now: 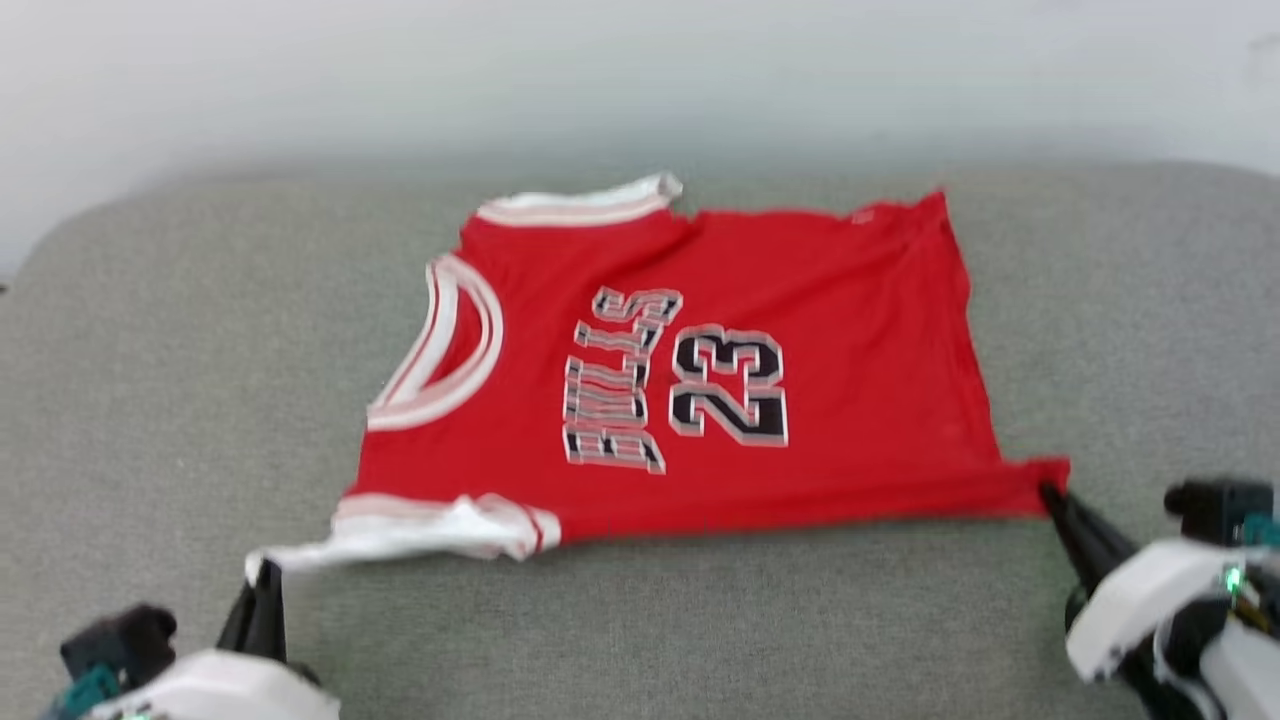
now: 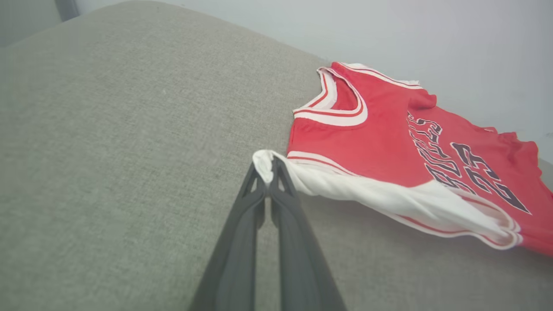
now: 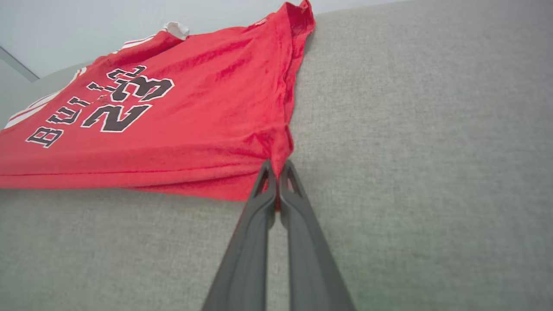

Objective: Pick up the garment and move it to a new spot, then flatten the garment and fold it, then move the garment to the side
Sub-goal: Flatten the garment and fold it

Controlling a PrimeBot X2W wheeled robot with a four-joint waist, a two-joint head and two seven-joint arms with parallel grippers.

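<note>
Grey-green woven fabric worktop, padded look, with a rounded far-left corner. Plain pale grey-white wall right behind the far edge. Left wrist view: darker grey upright strip past the worktop corner, top-left. Light even and diffuse, shadows soft. Head view slightly blurred.

Bright, even, diffuse light across all views. The head view is softly blurred throughout, and the garment looks smeared there. Both wrist views are sharper, bowed toward their edges. A faint shadow lies under the garment's near edge.
</note>
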